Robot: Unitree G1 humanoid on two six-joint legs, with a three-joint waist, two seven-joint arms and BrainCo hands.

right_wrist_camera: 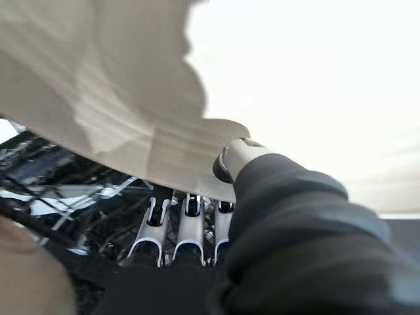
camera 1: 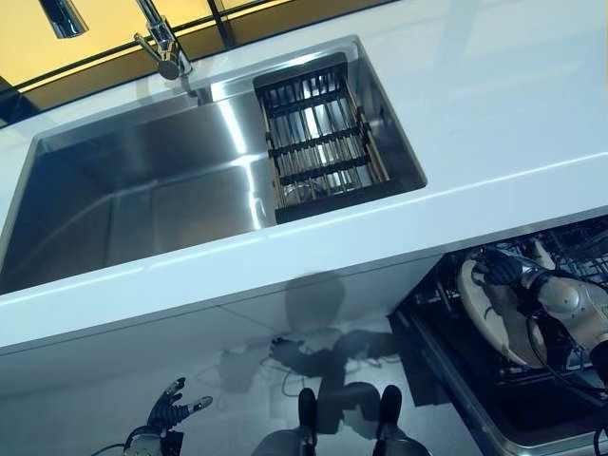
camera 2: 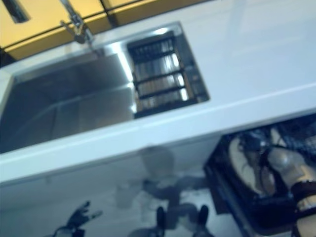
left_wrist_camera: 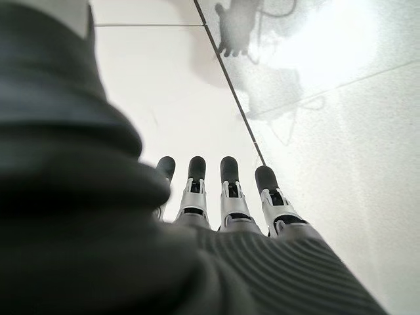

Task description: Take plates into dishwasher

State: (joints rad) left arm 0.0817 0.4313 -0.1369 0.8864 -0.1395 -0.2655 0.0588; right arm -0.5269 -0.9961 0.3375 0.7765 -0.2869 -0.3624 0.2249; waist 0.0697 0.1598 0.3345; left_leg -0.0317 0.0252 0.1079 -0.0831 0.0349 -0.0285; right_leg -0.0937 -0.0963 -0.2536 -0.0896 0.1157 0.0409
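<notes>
R hand (camera 1: 503, 271) fingers clamped on plate (camera 1: 480, 313), held on edge above dishwasher rack (camera 1: 570, 249); L hand (camera 1: 169, 410) fingers relaxed, idle low.

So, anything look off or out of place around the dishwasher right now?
Nothing stands out. The right hand grips a cream plate on edge over the dishwasher rack. The sink holds only its drainer basket. The left hand hangs open near the floor.

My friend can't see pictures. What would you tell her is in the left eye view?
The robot's right hand grips a cream plate standing on edge inside the open dishwasher under a white counter. Above is a steel sink with a rack and faucet; the left hand hangs open below.
</notes>
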